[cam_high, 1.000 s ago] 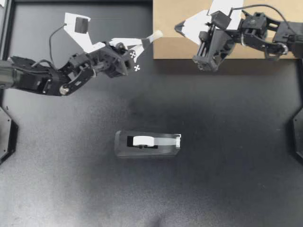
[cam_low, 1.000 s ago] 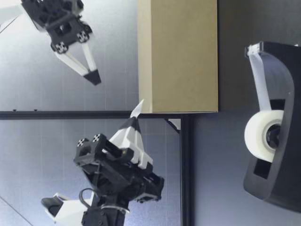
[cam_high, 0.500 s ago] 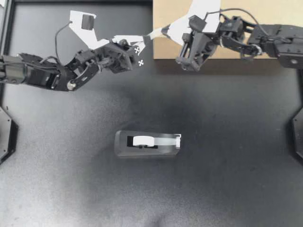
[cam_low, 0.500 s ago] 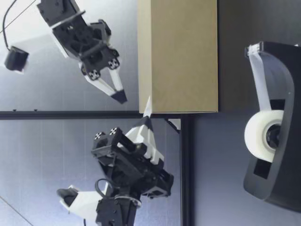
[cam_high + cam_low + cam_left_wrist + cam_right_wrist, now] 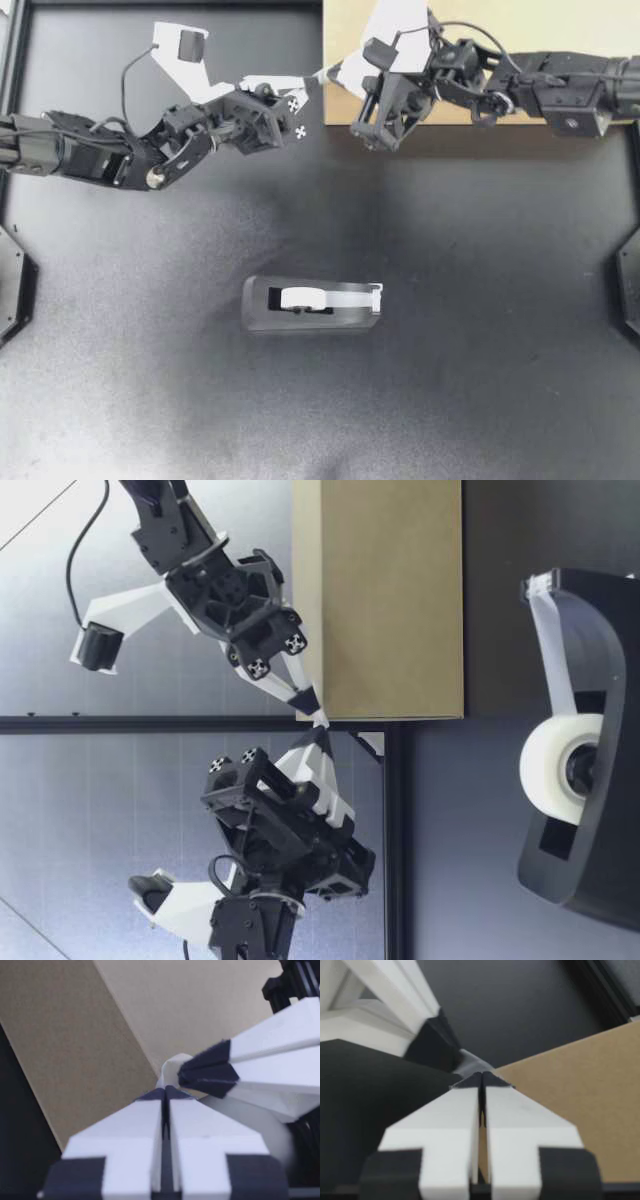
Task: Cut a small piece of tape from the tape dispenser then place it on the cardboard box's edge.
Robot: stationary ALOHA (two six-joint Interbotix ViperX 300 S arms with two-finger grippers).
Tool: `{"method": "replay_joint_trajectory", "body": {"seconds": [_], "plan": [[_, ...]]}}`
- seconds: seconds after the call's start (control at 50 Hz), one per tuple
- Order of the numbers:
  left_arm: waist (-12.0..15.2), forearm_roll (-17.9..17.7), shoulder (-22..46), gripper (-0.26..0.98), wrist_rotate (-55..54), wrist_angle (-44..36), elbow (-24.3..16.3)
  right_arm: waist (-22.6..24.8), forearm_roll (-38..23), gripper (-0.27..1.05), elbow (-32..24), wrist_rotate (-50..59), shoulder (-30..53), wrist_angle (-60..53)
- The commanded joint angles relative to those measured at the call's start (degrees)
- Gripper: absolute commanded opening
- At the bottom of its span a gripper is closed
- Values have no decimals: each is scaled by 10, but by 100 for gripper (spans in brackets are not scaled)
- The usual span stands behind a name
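Sliding in from 3 o'clock, my right gripper (image 5: 337, 77) has crossed the front of the cardboard box (image 5: 560, 30) and now sits nose to nose with my left gripper (image 5: 314, 82); a second ago a clear gap lay between them. They meet up at 12 o'clock on the table (image 5: 480, 300), right at the box's near corner.

Left fingers are pressed together, clamped on the piece of tape (image 5: 325, 75), and its pale free end pokes out ahead of the tips toward 2 o'clock. Right fingers are pressed together too, their dark tips touching that free end. Whether they have actually pinched it, I cannot tell.

From table height, both sets of tips converge on the little white strip (image 5: 321, 720), just beside the box's upper corner. The left wrist view agrees: the tape (image 5: 172, 1066) curls up between the two noses, with the box wall (image 5: 200, 1000) close behind.

The tape dispenser (image 5: 312, 303) has not budged. It sits mid-table, a touch toward 6 o'clock, cutter end pointing to 3 o'clock, well apart from both grippers.
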Motion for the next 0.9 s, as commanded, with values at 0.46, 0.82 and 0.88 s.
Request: {"method": "replay_joint_trajectory", "body": {"seconds": [0.46,0.82,0.88], "plan": [[4,-5,-13,-14,-7,3,-4,-22,1,-8,-47,-4,22,5],[3,-3,-18,23,1,3,-1,-22,2,-8,-47,0,13,-4],[4,-1,-21,32,2,3,2,-21,2,-8,-48,1,7,-13]]}}
